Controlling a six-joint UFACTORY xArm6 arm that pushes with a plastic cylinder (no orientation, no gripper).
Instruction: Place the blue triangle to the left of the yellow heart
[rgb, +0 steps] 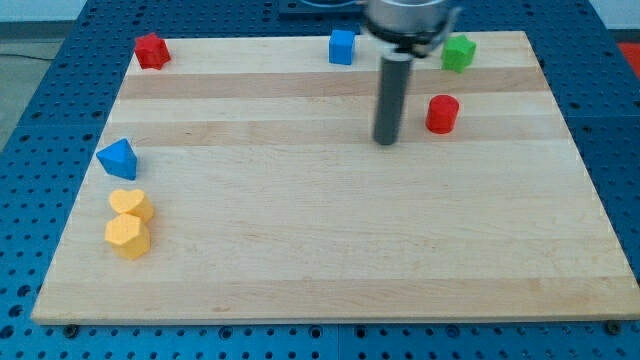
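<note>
The blue triangle (117, 158) lies near the board's left edge, just above the two yellow blocks. The yellow heart (131, 205) sits directly below it, with a yellow hexagon-like block (127, 236) touching the heart's lower side. My tip (386, 141) is on the board right of centre near the view's top, far to the right of the blue triangle and just left of the red cylinder (441, 114).
A red block (151, 50) sits at the top left corner. A blue cube (342, 47) is at the top middle. A green block (459, 53) is at the top right. The wooden board (330, 250) lies on a blue perforated table.
</note>
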